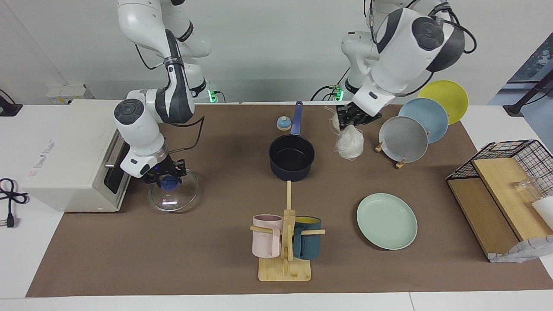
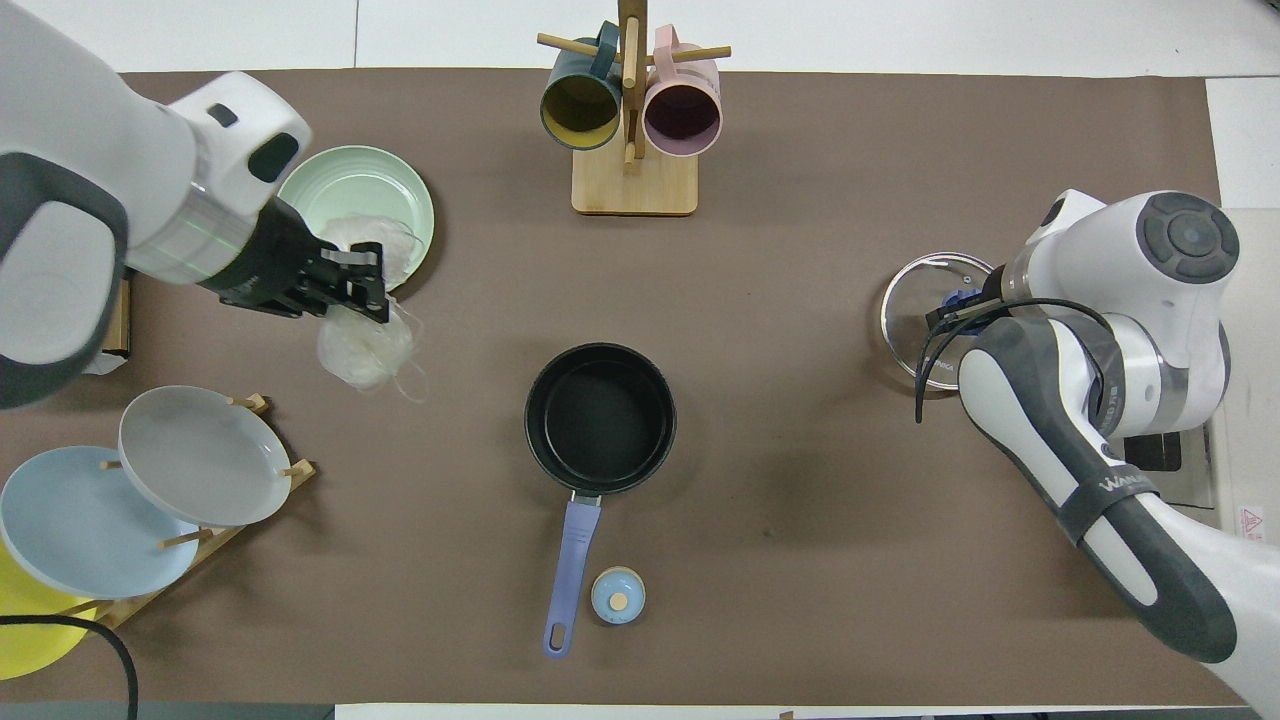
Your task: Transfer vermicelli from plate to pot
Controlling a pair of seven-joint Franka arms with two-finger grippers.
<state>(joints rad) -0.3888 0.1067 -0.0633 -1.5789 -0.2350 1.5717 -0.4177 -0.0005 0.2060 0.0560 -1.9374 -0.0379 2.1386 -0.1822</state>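
My left gripper (image 1: 350,123) is raised in the air and shut on the vermicelli (image 1: 349,144), a whitish translucent clump hanging below it with loose strands. It is over the table between the plate and the pot; the overhead view shows the gripper (image 2: 368,298) and the clump (image 2: 365,350). The mint-green plate (image 1: 386,235) lies empty toward the left arm's end (image 2: 400,185). The dark navy pot (image 1: 291,157) stands mid-table with nothing in it, handle toward the robots (image 2: 600,415). My right gripper (image 1: 167,178) is shut on the blue knob of a glass lid (image 1: 173,201).
A mug rack (image 1: 285,263) with a pink and a dark teal mug stands farther from the robots than the pot. A plate rack holds grey (image 1: 406,139), light blue and yellow plates. A white oven (image 1: 69,155), a wire basket (image 1: 510,160) and a small blue bell (image 1: 283,123) are also here.
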